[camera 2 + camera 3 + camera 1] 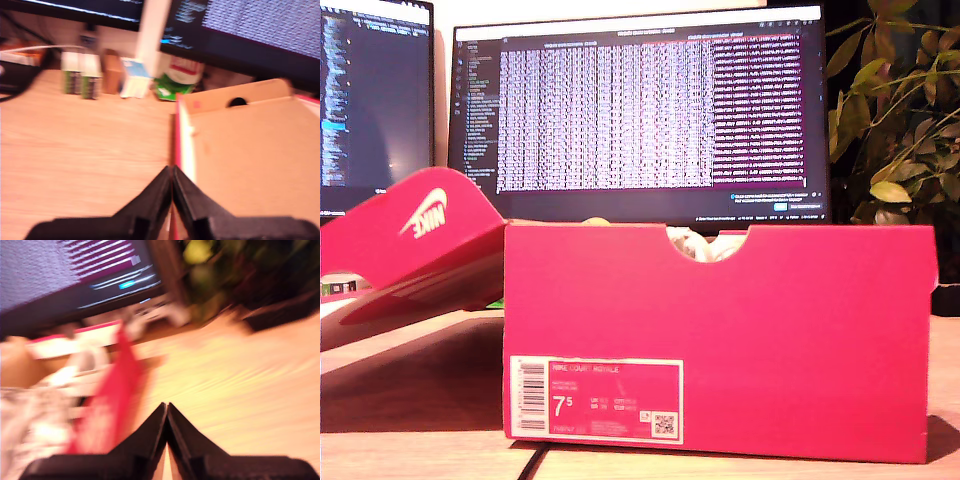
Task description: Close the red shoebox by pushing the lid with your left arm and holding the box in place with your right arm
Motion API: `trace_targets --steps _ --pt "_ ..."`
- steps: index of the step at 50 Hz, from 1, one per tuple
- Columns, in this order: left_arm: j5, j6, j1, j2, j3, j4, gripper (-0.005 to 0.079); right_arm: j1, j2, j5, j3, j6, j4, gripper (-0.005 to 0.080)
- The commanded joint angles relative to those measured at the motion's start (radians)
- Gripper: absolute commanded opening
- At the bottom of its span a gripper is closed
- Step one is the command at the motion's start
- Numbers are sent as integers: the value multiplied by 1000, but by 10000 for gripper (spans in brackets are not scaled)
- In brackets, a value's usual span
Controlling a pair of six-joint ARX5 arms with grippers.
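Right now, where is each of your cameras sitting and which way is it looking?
Exterior view: low on the wooden desk, facing the red cardboard shoebox end-on, monitors behind; no arm shows.
First wrist view: on my first gripper, jaws together, looking over the open red lid, brown inside up.
Second wrist view: on my second gripper, jaws together, beside the shoebox's red wall; blurred.
Shared: all three show the big dark computer monitor.

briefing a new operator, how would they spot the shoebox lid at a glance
Start at the red shoebox filling the middle of the exterior view. The lid is the red flap swung open off its side toward that view's left, tilted above the desk. Its white swoosh logo, seen upside down, sets it apart.
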Motion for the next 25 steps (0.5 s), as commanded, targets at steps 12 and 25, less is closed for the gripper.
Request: trace_targets --steps 12,25 --pt "78 -31 -2 155 98 13 -19 5 40 -13 95 103 -56 -13" --pt "105 26 -1 476 212 24 -19 5 250 -26 175 77 -101 -13"
